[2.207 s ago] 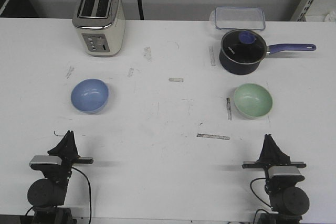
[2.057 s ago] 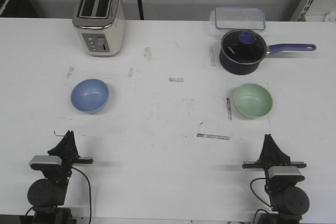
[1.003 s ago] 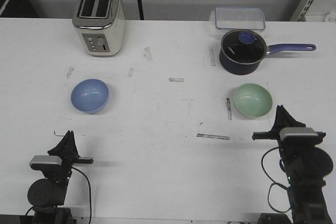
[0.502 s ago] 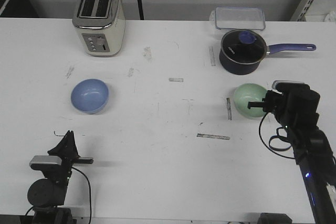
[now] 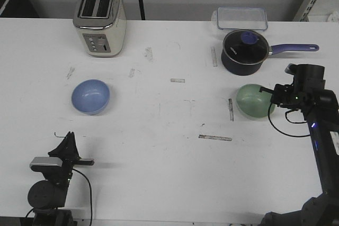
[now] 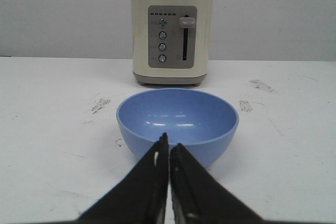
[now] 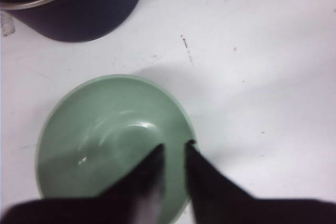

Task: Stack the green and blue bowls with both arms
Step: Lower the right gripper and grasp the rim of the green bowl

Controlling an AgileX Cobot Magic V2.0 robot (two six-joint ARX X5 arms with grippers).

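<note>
In the front view the right gripper (image 5: pixel 263 91) hung over the right rim of the green bowl (image 5: pixel 252 101), its jaws too small there to judge. That glossy mint bowl sat on the white, scuffed tabletop (image 5: pixel 169 157) just in front of a dark navy saucepan (image 5: pixel 242 52) with a glass lid and a purple handle. The blue bowl (image 5: pixel 90 96) lay well apart on the left side, in front of a cream toaster (image 5: pixel 99 18) with a chrome top. The left gripper (image 5: pixel 68 141) rested low at the near edge, nearer than the blue bowl and apart from it. A clear plastic container (image 5: pixel 239 18) stood behind the saucepan, near a pale grey wall.

In the left wrist view the left gripper (image 6: pixel 169 153) had its jaws pressed nearly together, holding nothing, pointed at the smooth, round periwinkle bowl (image 6: pixel 177 121); the toaster (image 6: pixel 171 34) showed four round buttons and a lever.

In the right wrist view the right gripper (image 7: pixel 174 153) had its jaws slightly apart, one finger over the inside of the green bowl (image 7: pixel 100 140) and the other in line with its rim (image 7: pixel 189 145); whether they touched the rim I could not tell. The saucepan's (image 7: pixel 79 4) dark wall sat close beside the bowl
</note>
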